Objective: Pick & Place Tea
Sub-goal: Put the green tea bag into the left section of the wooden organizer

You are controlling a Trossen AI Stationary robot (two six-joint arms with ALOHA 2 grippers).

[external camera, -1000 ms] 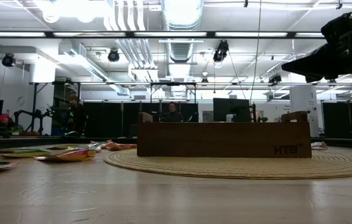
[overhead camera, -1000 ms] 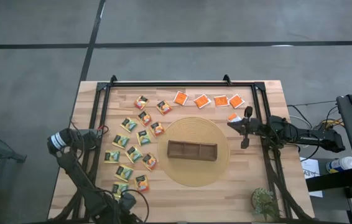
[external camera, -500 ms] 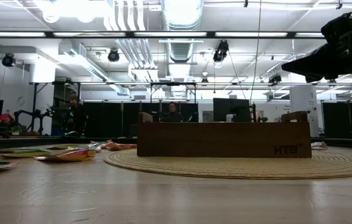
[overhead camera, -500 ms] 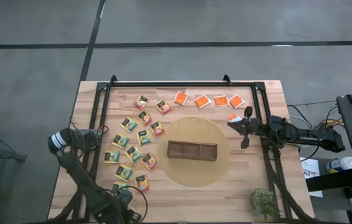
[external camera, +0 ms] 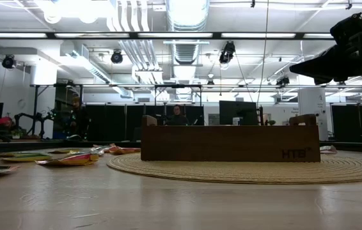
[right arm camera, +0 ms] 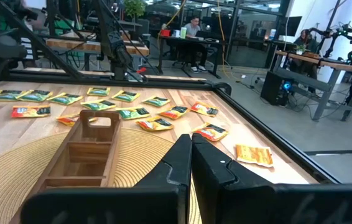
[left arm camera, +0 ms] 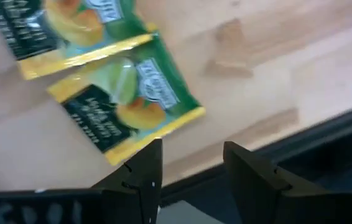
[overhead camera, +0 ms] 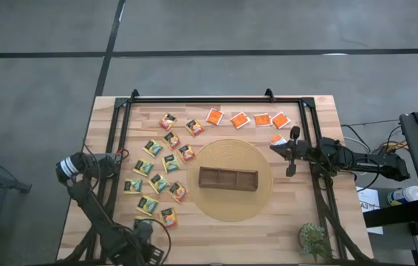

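Tea sachets lie flat on the table's left half: green-and-yellow ones point(overhead camera: 152, 166) and yellow-orange ones point(overhead camera: 172, 139); a far row of bright orange ones point(overhead camera: 247, 118) runs from the middle to the right. The brown three-compartment tray point(overhead camera: 227, 178) stands on a round woven mat point(overhead camera: 233, 207). My left gripper point(overhead camera: 143, 227) is at the near left, pointing steeply down, open. In the left wrist view my left gripper point(left arm camera: 188, 152) hovers just past a corner of a green-and-yellow sachet point(left arm camera: 126, 106), with another sachet point(left arm camera: 58, 25) beyond it. My right gripper point(overhead camera: 273, 147) waits at the mat's right, shut, level.
A black frame rail point(overhead camera: 216, 99) runs round the table, and a dark rail point(left arm camera: 325, 143) lies close beside my left fingers. A small plant point(overhead camera: 314, 238) stands at the near right. One orange sachet point(overhead camera: 278, 139) lies by my right gripper.
My left gripper has tipped farther downward and turned a little at the near-left corner. In the high view it now covers the nearest green-and-yellow sachet, which showed beside it before. The sachets and the tray have not moved.
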